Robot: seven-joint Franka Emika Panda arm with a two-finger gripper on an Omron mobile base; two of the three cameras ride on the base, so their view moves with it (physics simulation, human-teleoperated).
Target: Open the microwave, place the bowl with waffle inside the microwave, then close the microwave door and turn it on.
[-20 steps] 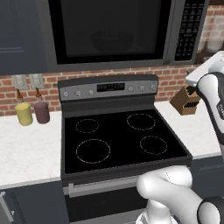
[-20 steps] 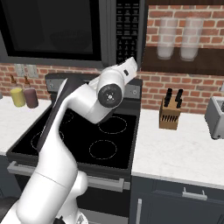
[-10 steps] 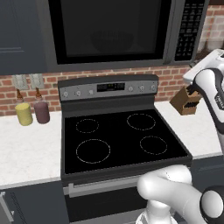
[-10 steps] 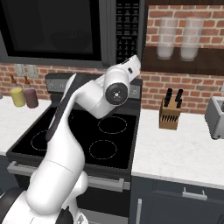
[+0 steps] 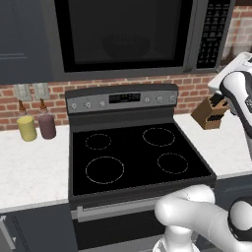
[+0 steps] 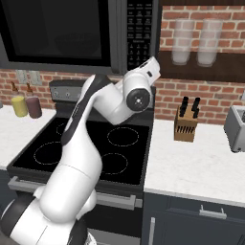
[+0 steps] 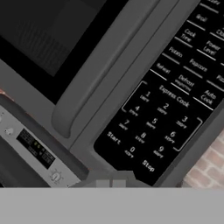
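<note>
With the dark grey over-range microwave (image 5: 133, 37) shut, its black keypad strip (image 7: 168, 116) close ahead, the pincer, whose opening I cannot tell, risks pressing Stop instead of Start.

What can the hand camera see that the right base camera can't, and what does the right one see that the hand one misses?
The hand view alone lets you read the buttons, like Start and Stop. The right base view alone shows the knife block, two shelf jars, two bottles and the toaster. Both share the shut microwave door, its handle, the keypad and the stove's control panel.
</note>
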